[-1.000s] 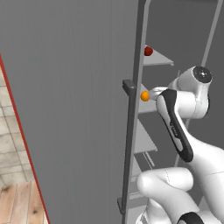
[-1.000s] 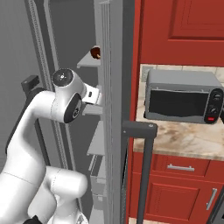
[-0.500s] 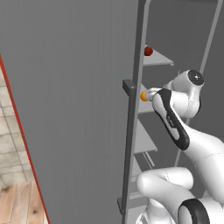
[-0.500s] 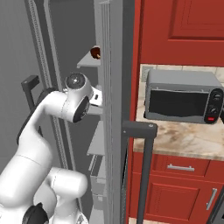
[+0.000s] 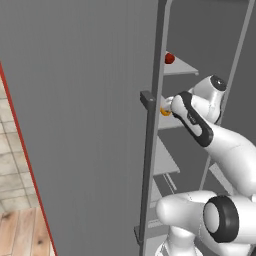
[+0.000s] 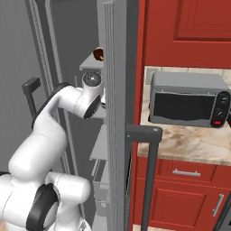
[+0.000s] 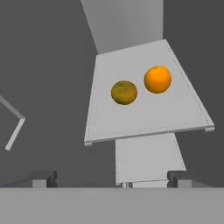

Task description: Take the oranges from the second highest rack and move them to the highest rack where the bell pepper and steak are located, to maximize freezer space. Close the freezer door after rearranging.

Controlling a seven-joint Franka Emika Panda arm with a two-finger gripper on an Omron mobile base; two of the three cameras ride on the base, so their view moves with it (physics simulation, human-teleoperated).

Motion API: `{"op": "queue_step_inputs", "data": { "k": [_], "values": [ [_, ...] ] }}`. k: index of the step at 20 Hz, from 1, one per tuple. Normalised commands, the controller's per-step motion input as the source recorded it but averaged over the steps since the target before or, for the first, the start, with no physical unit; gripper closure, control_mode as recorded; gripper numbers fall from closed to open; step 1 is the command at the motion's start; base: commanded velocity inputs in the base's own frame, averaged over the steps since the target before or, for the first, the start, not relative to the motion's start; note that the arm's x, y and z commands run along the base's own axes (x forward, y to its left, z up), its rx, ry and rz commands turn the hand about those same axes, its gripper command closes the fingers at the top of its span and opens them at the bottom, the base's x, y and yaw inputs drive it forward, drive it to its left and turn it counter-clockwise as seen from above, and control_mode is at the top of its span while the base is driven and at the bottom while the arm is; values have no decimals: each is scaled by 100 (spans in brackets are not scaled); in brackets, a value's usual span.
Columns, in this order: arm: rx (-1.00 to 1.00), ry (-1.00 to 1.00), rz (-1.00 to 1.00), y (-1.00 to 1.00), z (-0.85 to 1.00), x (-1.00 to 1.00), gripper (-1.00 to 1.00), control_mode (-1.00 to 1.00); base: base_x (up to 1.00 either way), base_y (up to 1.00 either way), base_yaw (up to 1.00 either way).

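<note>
Two oranges lie side by side on the second highest rack point(image 7: 144, 118): a bright one point(image 7: 157, 79) and a duller, greenish one point(image 7: 124, 92). My gripper point(image 7: 111, 180) is open, its fingertips point(image 7: 43, 178) spread wide. It hangs short of the rack's front edge and holds nothing. From the left base, one orange point(image 5: 164, 111) peeks past the door edge, just ahead of my hand. The bell pepper point(image 5: 169, 58) sits on the highest rack point(image 5: 181, 68) above. The steak is partly hidden. The freezer door point(image 5: 75, 125) stands open, with its bar handle point(image 5: 148, 165) beside my arm.
Lower shelves point(image 5: 165, 160) sit under the oranges' rack. A second grey door edge with a bar handle point(image 6: 149, 180) stands close on my arm's right. Beyond it are a microwave point(image 6: 187, 99) on a stone counter point(image 6: 189, 144) and red cabinets point(image 6: 180, 194).
My arm has reached further into the freezer, toward the oranges on the second highest rack. The jaws have stayed open and the oranges have not moved.
</note>
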Motion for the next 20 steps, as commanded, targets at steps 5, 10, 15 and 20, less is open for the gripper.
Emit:
{"op": "queue_step_inputs", "data": {
  "k": [5, 10, 15, 20],
  "values": [
    [0, 0, 4, 0, -27, 34, -100, -100, 0, 0, 0],
    [0, 0, 3, 0, -36, 32, -100, -100, 0, 0, 0],
    [2, 0, 3, 0, -17, 38, -100, -100, 0, 0, 0],
    [4, 2, 3, 0, -9, 42, -100, -100, 0, 0, 0]
  ]
}}
